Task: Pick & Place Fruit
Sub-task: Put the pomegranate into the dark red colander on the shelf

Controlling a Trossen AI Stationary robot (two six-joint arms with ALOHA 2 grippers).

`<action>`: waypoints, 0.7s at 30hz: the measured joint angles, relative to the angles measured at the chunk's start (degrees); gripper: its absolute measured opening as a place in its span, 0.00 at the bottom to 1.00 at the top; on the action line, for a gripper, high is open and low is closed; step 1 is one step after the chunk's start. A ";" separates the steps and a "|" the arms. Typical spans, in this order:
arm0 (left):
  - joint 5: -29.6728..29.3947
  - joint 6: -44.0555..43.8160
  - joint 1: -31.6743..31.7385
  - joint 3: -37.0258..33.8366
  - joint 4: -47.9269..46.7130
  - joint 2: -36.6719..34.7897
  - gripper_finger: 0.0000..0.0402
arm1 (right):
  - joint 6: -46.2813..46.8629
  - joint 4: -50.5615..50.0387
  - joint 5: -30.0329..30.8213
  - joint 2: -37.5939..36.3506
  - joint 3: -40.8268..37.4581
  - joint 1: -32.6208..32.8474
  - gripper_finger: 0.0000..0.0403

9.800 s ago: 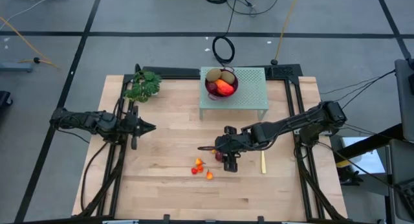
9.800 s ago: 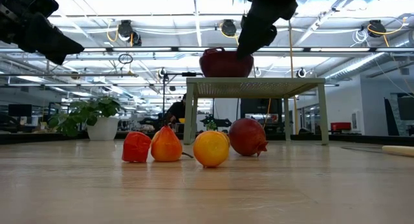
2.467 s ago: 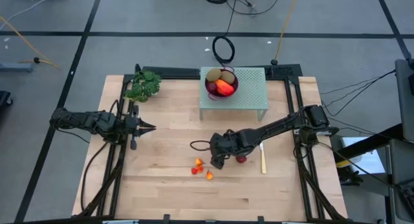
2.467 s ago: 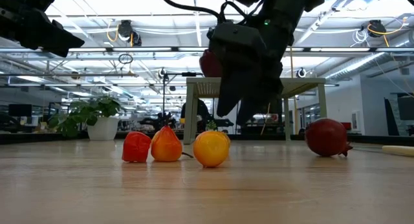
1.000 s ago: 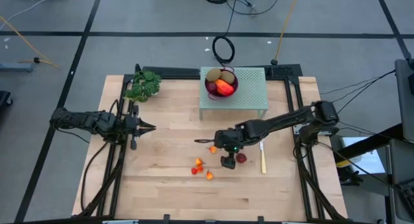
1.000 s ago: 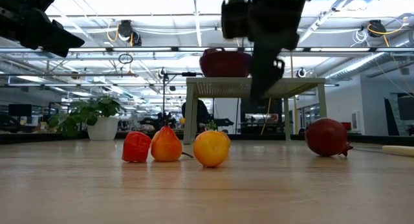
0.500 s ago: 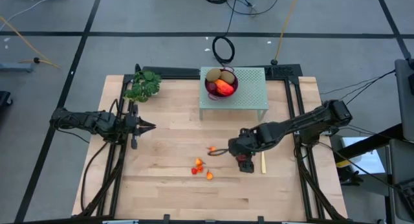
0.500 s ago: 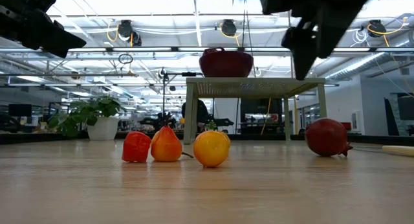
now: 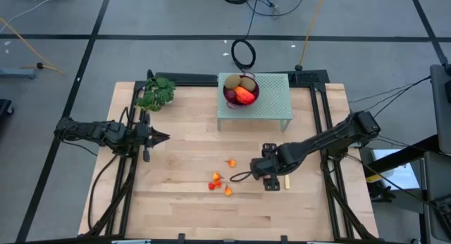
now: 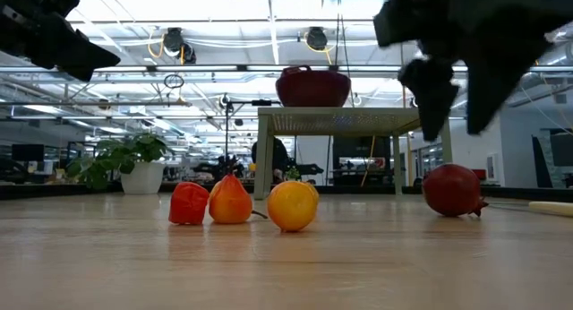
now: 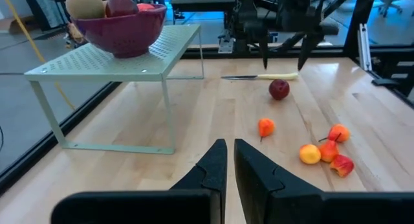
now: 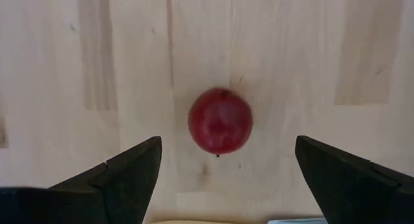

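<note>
My right gripper [image 12: 225, 160] hangs open above a dark red round fruit [image 12: 220, 129], which rests on the wooden table between its two spread fingers without touching them. The low view shows the same fruit [image 10: 452, 190] under the gripper [image 10: 458, 95]. Several tiny orange-red fruits [image 9: 217, 182] lie left of it, one apart [image 9: 231, 161]. A dark red bowl [image 9: 241, 90] on a green mesh stand [image 9: 271, 103] holds two kiwis, an orange-red fruit and a dark red one. My left gripper [image 9: 163, 138] waits shut at the table's left.
A yellow-handled knife [image 9: 287, 178] lies just right of the right gripper, by the red fruit. A green leafy bunch [image 9: 156, 93] sits at the far left corner. Bare wood spreads along the near edge [image 9: 225, 216].
My right gripper has moved toward the table's right edge, from beside the tiny orange-red fruits to a place over the dark red fruit, and has come lower. The dark red fruit has moved right; the other fruits have stayed where they were.
</note>
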 joint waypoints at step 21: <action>-0.02 -0.40 0.00 0.00 -0.03 0.00 0.08 | 1.44 18.39 -4.14 0.01 -11.09 -0.01 0.87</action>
